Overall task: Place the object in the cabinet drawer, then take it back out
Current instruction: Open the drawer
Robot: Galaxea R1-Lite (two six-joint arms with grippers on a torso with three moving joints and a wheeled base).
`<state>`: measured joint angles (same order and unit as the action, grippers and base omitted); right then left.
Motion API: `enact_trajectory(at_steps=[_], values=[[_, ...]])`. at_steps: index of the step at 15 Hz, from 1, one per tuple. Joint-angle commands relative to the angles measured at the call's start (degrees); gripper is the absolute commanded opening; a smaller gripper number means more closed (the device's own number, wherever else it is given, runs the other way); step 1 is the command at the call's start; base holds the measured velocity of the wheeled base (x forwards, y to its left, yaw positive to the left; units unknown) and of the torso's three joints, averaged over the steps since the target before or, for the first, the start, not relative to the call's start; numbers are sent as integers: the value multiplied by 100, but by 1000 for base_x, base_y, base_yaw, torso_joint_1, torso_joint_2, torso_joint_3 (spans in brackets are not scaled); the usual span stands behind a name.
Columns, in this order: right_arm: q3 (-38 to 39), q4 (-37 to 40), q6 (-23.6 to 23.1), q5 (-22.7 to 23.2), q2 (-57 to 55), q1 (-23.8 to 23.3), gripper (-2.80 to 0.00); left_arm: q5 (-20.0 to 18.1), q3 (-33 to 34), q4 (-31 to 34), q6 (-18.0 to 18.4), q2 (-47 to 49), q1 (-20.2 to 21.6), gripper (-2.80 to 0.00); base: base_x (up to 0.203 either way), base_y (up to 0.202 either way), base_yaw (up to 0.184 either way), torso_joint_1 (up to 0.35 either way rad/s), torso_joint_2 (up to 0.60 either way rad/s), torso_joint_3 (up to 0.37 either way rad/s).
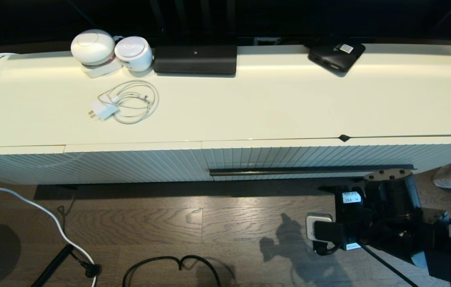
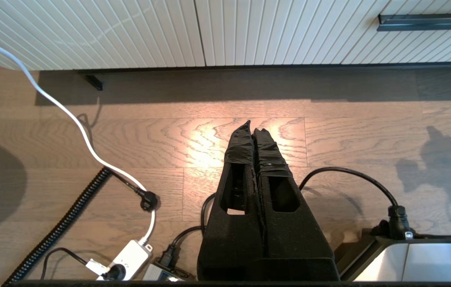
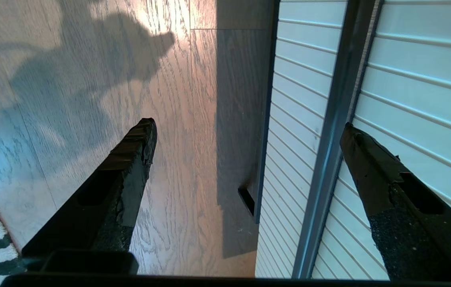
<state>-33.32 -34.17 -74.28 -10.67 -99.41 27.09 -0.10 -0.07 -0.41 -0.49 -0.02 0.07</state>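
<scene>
The black folding umbrella is not in view. The cream drawer point(image 1: 309, 156) with its ribbed front is closed, and its long dark bar handle point(image 1: 309, 170) runs across it. A small black tip point(image 1: 344, 138) shows at the seam above the drawer; I cannot tell what it belongs to. My right arm point(image 1: 392, 195) hangs just in front of the handle's right end. In the right wrist view the right gripper point(image 3: 247, 124) is open and empty, with the bar handle point(image 3: 337, 119) lying between its fingers. My left gripper point(image 2: 251, 125) is shut on nothing, low over the wooden floor.
On the cabinet top stand a flat black box with a white sticker point(image 1: 337, 56), a long black box point(image 1: 195, 59), two white round devices point(image 1: 93, 46) and a white charger with cable point(image 1: 123, 103). The handle-less ribbed panel point(image 1: 129, 163) is left of the drawer. Cables point(image 1: 50, 217) lie on the floor.
</scene>
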Motion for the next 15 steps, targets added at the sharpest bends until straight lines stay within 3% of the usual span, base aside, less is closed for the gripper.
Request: enact_trajectory(at_steps=[1, 7, 15], values=[[-8, -95, -59, -51, -277, -34, 0, 1, 4, -2, 0, -15, 1, -280, 0, 0, 0, 0, 0, 0], [-236, -146, -242, -128, -475, -416, 0, 1, -1, -2, -4, -15, 1, -280, 0, 0, 0, 0, 0, 0], [-450, -406, -197, -129, -789, -543, 0, 1, 7, -2, 3, -15, 1, -280, 0, 0, 0, 0, 0, 0]])
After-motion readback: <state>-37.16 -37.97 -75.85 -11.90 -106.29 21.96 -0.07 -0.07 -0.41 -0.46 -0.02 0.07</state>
